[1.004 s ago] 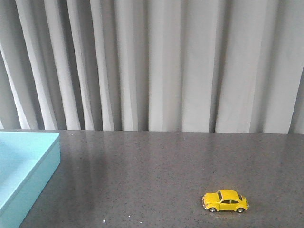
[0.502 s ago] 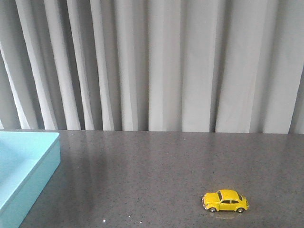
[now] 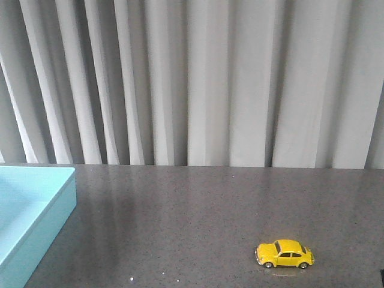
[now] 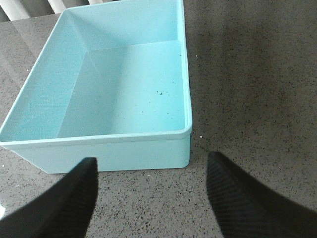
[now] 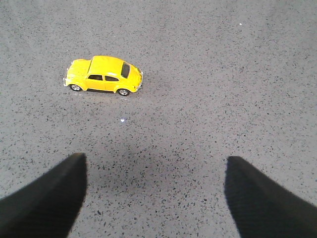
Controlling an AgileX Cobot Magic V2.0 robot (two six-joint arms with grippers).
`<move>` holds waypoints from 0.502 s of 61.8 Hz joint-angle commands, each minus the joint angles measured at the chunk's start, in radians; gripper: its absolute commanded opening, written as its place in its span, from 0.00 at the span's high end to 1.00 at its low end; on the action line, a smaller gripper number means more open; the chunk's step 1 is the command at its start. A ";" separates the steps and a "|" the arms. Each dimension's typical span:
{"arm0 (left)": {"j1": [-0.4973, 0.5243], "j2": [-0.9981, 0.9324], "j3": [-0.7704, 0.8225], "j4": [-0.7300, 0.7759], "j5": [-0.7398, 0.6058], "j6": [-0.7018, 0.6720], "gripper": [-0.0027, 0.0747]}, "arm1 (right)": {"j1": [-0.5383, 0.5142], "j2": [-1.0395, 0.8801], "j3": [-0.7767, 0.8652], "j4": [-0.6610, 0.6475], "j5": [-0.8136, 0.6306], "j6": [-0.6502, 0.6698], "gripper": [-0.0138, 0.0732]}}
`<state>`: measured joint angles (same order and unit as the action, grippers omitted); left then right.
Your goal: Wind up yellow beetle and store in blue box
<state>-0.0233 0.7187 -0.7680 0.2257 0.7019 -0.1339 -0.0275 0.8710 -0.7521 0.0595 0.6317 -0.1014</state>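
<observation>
**A:** Looking at this one, nothing's been touched yet, I reckon. The yellow beetle [image 3: 285,254] sits on its wheels on the dark speckled table [image 3: 198,216], over on the robot's right side, well apart from the blue box [image 3: 33,207] at the far left. Makes sense as a setup: one arm per item, car for the right, box for the left.

**B:** Yeah, and both tools are spread wide. The right gripper [image 5: 153,198] hangs above bare table with the beetle [image 5: 103,75] ahead of its fingertips, off to one side, not between them. Holding nothing.

**A:** Same with the left gripper [image 4: 151,198], splayed open just short of the box's near wall [image 4: 99,153]. Box [image 4: 124,84] looks empty apart from a few dark specks on the floor.

**B:** What bugs me is what you can't see. Front view cuts the box off at the left edge and bottom, and all that shows of either arm there is a dark sliver of the right gripper at the lower right edge. Only the fingertips appear in the wrist views.

**A:** Also can't spot any winding key or knob on the car. My guess is it's a pull-back type, but that's a guess.
</observation>
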 commanded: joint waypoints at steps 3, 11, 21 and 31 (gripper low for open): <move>0.000 0.001 -0.035 0.001 -0.073 -0.005 0.25 | -0.006 -0.003 -0.033 0.044 -0.061 0.001 0.11; 0.000 0.001 -0.035 0.001 -0.076 -0.005 0.25 | -0.006 0.020 -0.036 0.095 -0.085 -0.016 0.13; 0.000 0.001 -0.035 0.001 -0.076 -0.005 0.25 | 0.021 0.152 -0.124 0.103 0.008 -0.027 0.18; 0.000 0.001 -0.035 0.004 -0.076 -0.005 0.25 | 0.107 0.332 -0.286 0.074 0.094 -0.004 0.19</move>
<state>-0.0233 0.7187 -0.7680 0.2248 0.6988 -0.1339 0.0398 1.1304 -0.9261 0.1492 0.7330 -0.1177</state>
